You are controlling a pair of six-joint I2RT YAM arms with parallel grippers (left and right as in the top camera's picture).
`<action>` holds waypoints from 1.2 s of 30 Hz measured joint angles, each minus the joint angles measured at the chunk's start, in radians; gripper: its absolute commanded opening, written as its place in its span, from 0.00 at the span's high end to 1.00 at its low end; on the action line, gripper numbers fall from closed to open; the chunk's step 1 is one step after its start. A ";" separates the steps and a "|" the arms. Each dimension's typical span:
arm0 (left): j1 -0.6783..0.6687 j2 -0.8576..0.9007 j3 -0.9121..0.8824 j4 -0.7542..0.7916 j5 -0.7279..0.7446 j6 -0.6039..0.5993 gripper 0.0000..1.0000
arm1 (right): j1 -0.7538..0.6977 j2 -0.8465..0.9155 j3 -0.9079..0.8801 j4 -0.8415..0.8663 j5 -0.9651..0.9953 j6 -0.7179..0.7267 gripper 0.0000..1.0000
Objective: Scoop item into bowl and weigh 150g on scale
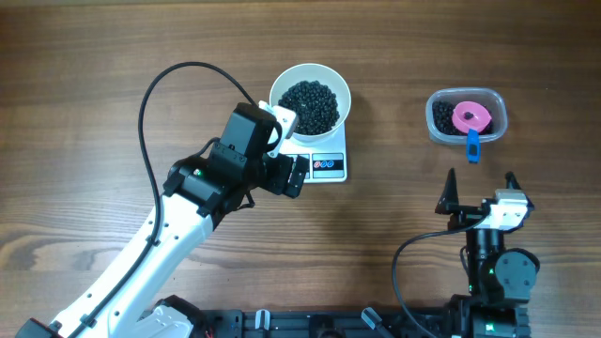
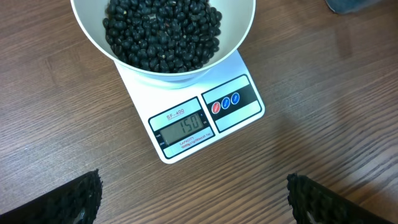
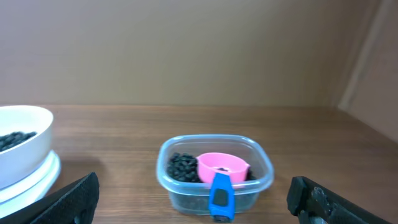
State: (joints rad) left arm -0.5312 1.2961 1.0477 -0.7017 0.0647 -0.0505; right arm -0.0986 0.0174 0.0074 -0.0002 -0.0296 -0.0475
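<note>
Wooden table (image 1: 94,94): scale (image 2: 205,118) reads 150 beneath the bean-filled bowl (image 2: 239,37), so weighing looks done; left claw (image 2: 196,199) and right claw (image 1: 480,183) gape empty.

Extends left arm (image 1: 169,235) diagonally from the lower-left edge toward centre: white forearm, black wrist, cable (image 1: 155,89) arcing above. Holds left gripper (image 1: 289,148) wide open and angled downward. Shows black textured fingertips (image 2: 68,199) at both lower corners of the wrist view. Sets right arm (image 1: 493,272) compact at the lower-right edge. Points right gripper (image 1: 481,188) forward and level, jaws spread wide, with fingers (image 3: 68,202) at both lower corners.
</note>
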 measured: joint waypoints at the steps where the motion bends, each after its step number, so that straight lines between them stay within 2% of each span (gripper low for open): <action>1: 0.000 0.000 0.000 0.000 0.000 0.000 0.00 | 0.019 0.000 0.000 0.000 -0.001 -0.009 0.00; 36: 0.000 0.000 0.000 0.000 0.000 0.000 0.00 | 0.043 0.000 0.000 0.000 -0.004 -0.018 0.01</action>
State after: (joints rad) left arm -0.5312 1.2961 1.0477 -0.7017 0.0647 -0.0505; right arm -0.0555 0.0174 0.0074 -0.0006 -0.0334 -0.0650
